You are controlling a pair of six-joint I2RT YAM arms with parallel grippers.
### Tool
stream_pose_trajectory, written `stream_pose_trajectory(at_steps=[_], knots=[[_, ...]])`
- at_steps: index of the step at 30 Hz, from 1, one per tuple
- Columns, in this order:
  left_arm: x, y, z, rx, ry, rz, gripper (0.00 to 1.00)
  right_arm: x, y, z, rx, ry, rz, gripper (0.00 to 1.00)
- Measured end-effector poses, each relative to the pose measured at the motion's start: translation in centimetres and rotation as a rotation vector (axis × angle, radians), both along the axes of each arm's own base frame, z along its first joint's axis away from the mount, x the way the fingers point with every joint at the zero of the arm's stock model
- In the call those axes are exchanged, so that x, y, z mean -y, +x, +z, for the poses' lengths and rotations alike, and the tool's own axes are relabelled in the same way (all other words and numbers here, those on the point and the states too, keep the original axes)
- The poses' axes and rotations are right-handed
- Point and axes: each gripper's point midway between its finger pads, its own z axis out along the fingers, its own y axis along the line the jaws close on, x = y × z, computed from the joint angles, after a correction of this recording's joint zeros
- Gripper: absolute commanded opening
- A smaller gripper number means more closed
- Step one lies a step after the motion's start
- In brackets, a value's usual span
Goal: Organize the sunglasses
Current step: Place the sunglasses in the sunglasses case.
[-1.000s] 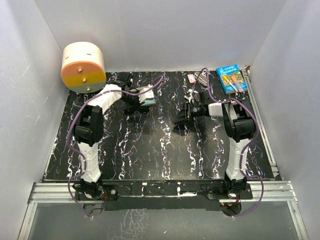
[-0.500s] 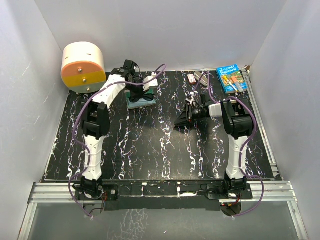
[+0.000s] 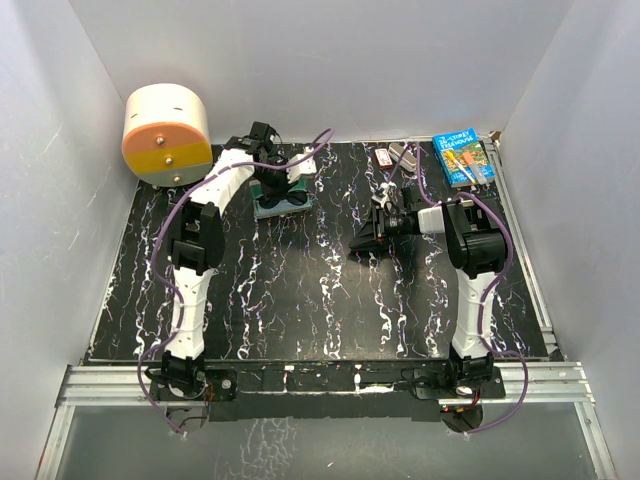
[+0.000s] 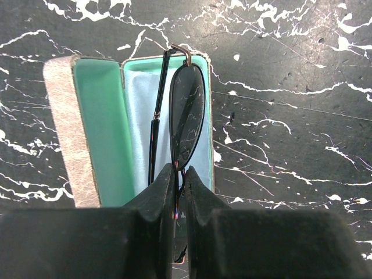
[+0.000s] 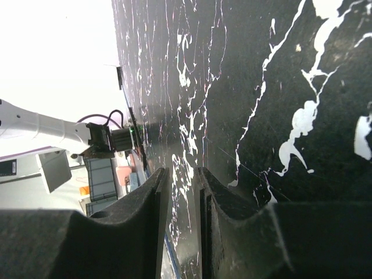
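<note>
At the far left corner of the black marbled table point(image 3: 300, 300) a cream and orange drum point(image 3: 166, 135) stood against the wall. To its right the left arm reached out to the back of the table, and its left gripper point(image 4: 176, 181) hung over an open grey-brown case point(image 4: 63, 128) with teal lining. The fingers point(image 4: 157, 200) were clenched on the frame of the sunglasses point(image 4: 187, 113), with only a thin slit between them where the frame passed. The sunglasses were folded and held on edge just above the right half of the case as the wrist camera showed it, over a light-blue cloth point(image 4: 138, 110), their far end over the case's far rim. The lid lay open just beside them on the left. Further right, well apart from the case, the right gripper point(image 5: 181, 174) hovered low over bare table, its fingers drawn close with a narrow gap and nothing in it. A blue book point(image 3: 463, 157) lay in the far right corner.
</note>
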Motion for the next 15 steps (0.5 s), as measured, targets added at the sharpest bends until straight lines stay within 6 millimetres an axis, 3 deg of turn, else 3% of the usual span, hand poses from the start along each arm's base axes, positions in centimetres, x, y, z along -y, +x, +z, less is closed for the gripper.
stream_pose_trajectory(at_steps=[15], knots=[[-1.2, 0.3, -1.7, -0.029, 0.033, 0.072, 0.0, 0.1, 0.2, 0.2, 0.002, 0.01, -0.003, 0.29]])
